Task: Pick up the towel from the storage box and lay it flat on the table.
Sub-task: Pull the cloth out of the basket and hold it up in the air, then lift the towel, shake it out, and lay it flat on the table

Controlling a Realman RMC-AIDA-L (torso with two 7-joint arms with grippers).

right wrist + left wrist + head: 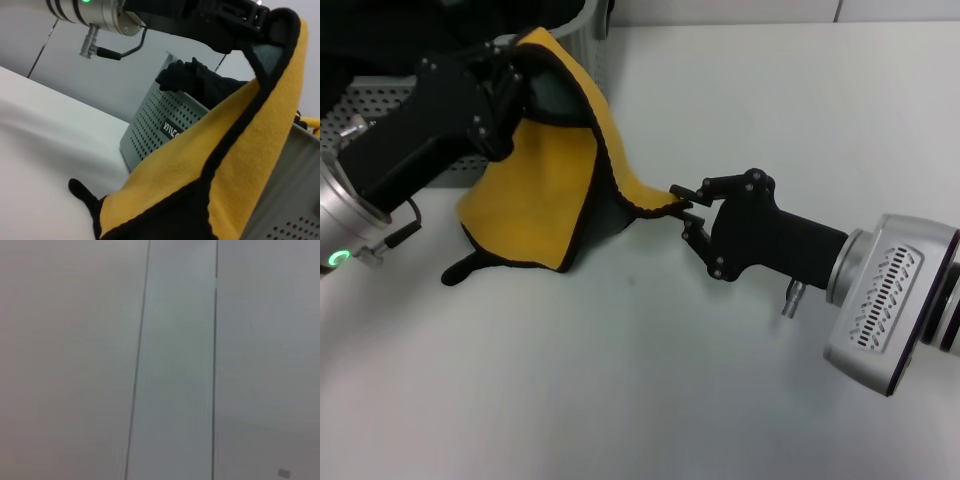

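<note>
Towel: roughly square cloth (545, 180), yellow face outward, dark green inside, black-trimmed edge; hangs in folds between the two grippers, its lowest part resting on the table, one black corner tip (460, 270) lying on the surface. Right wrist view shows the yellow face (240, 165) draped in front of the box.
Storage box: pale grey-green perforated plastic basket (380, 105) at the far left of the table, behind the left arm; small white logo on its wall (171, 131); black fabric (195, 80) shows above its rim.
Table: plain smooth white tabletop (650, 380).
Left gripper: black (515, 80), raised just in front of the box, closed on the towel's upper corner.
Right gripper: black (688, 208), low over the table, fingers closing on the towel's near edge.
Left wrist view: pale wall panels only.
</note>
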